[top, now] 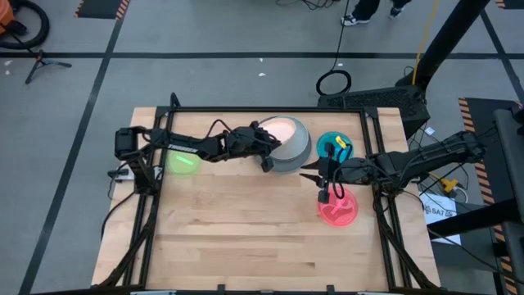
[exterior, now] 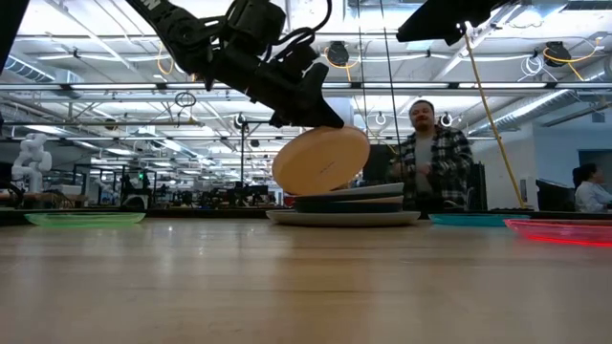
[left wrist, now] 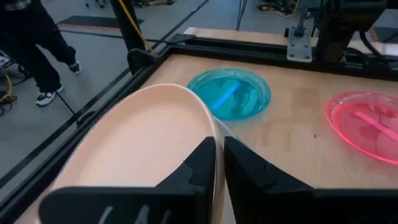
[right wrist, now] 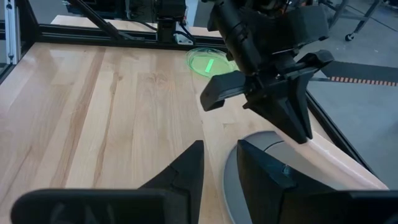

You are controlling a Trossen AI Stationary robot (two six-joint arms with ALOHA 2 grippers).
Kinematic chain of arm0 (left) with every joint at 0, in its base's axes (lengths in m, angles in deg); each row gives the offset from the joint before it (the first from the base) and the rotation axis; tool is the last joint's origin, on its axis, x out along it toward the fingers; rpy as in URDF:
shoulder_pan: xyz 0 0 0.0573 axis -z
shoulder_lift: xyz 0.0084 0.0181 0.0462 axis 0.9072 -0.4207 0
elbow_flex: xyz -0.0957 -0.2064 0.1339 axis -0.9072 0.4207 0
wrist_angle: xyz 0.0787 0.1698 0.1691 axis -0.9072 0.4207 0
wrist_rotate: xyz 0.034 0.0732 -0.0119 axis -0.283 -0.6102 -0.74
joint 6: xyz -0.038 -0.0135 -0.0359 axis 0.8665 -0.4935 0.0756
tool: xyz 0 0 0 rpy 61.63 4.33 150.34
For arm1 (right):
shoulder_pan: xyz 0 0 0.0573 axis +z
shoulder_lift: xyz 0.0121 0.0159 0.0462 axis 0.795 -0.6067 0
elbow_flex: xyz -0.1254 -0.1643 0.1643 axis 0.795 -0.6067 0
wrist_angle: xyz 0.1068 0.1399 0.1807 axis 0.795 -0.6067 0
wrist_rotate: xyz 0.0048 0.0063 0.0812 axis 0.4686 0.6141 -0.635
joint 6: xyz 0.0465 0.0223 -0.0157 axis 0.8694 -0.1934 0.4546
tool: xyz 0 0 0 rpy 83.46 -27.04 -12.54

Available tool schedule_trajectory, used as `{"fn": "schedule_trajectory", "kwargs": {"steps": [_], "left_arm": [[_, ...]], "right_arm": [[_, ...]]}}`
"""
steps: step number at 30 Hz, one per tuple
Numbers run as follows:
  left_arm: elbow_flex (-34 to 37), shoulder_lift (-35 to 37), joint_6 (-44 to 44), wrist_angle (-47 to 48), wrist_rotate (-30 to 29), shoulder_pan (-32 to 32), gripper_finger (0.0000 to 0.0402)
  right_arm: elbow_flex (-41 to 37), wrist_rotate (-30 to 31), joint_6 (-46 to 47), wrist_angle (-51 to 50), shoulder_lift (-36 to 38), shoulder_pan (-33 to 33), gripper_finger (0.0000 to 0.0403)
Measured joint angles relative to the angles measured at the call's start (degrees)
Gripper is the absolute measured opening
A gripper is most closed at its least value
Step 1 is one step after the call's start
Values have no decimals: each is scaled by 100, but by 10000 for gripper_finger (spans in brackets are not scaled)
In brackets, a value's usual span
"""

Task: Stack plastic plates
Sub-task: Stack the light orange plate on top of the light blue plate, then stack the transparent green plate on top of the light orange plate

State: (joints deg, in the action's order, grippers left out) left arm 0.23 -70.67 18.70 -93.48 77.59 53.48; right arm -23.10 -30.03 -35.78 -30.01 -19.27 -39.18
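Note:
My left gripper [top: 268, 158] reaches over the table's far middle and is shut on a cream plate [exterior: 320, 161]. The plate hangs tilted above a stack [exterior: 346, 204] of dark navy and paler plates on a large grey plate [top: 293, 152]. My right gripper [top: 309, 171] is open, held well above the table by the grey plate's near right edge; in its wrist view the grey rim [right wrist: 229, 180] shows between its fingers. A green plate [top: 182, 161], a teal plate [top: 334, 146] and a red plate [top: 337, 206] lie flat on the table. My left gripper pinches the cream plate's rim [left wrist: 214, 134] between its two fingers, one on the upper face and one on the underside. The fingers come slanting down from the table's left. The plate is lifted clear and tilted, its lower edge [exterior: 304, 191] just above the stack. My right gripper is high above the grey plate's rim and does not touch it.
A black frame [top: 246, 110] runs around the table's far and side edges. The near half of the wooden table [top: 246, 238] is bare. A person [exterior: 435, 158] stands beyond the far edge.

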Motion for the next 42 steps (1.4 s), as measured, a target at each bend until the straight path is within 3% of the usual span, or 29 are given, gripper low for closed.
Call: {"fn": "schedule_trajectory", "kwargs": {"steps": [5, 14, 19, 25, 29, 31, 38, 42], "left_arm": [[0, -10, 72, 55, 2, 4, 42], [0, -8, 151, 28, 2, -9, 115], [0, 0, 117, 33, 2, -9, 124], [0, 332, -615, 1170, -621, -110, 124], [10, 939, -724, 1979, -809, -194, 124], [0, 1389, -836, 2296, -809, -195, 124], [-4, 2730, -941, 3215, -812, -72, 124], [-3, 3147, -838, 3990, -815, 83, 124]], "right_arm": [[2, 0, -1, 0, 0, 2, 89], [2, 0, -1, 0, 0, 2, 89], [2, 0, -1, 0, 0, 2, 89], [2, 17, 38, -2, 0, 0, 89], [2, 1029, 742, -38, -2, -104, 85], [2, 1202, 907, -128, -2, -274, 78], [7, 1180, 1308, -123, -386, -1149, 32], [11, 414, 1095, 260, -859, -1830, 5]]}}
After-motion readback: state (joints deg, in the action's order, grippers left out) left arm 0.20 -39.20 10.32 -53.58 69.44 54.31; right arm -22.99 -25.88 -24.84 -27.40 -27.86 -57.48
